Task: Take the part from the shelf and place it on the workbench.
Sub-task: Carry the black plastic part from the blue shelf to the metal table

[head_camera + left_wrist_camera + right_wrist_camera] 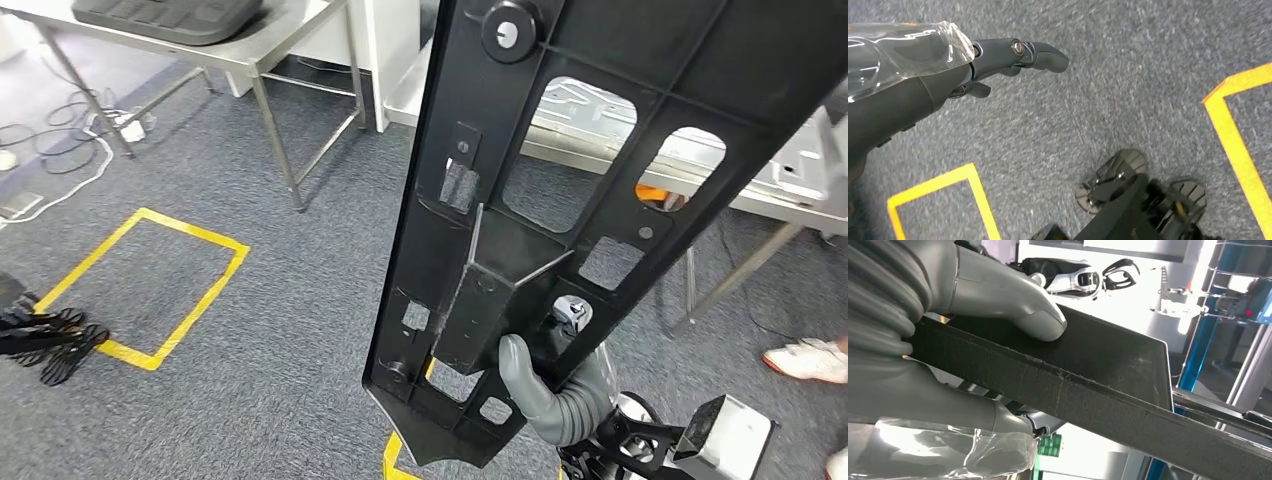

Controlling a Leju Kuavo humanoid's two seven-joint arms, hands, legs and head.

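Observation:
A long black plastic part (600, 150) with several cut-outs and ribs stands tilted in front of me, reaching from well above the floor up past the top of the head view. My right hand (550, 395) grips its lower end, the grey thumb pressed on a raised box-shaped rib. In the right wrist view the thumb and palm of the right hand (973, 295) clamp the edge of the part (1098, 385). My left hand (45, 340) hangs at the far left over the carpet; the left hand (998, 60) holds nothing and its fingers are stretched out.
A steel table (300, 40) stands at the back left with a dark moulded piece (170, 15) on it. Another steel bench (780, 200) lies behind the part on the right. Yellow tape (150, 290) marks a square on the grey carpet. Cables (60, 140) trail at left. A person's shoe (805, 360) is at right.

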